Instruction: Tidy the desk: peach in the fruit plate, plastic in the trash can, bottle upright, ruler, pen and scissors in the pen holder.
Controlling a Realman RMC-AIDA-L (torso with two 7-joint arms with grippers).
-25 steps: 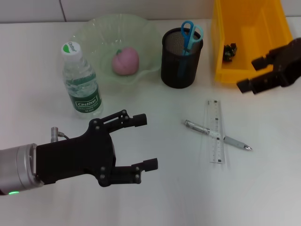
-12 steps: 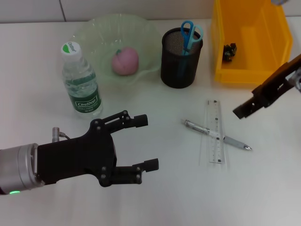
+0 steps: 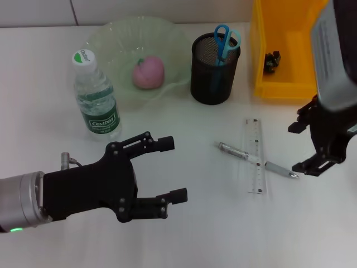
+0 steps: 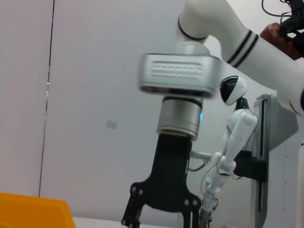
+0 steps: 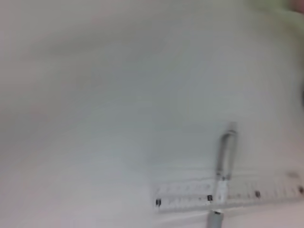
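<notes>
Over the table (image 3: 184, 240), right pincer (image 3: 304, 146) spread wide, empty, just beside pen (image 3: 257, 160) tip, pen lying across ruler (image 3: 255, 156), left pincer (image 3: 167, 170) parked, agape, holding nothing

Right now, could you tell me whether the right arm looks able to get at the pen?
Probably yes. The right tool hangs open just beside the pen, which lies across the ruler with nothing over it.
</notes>
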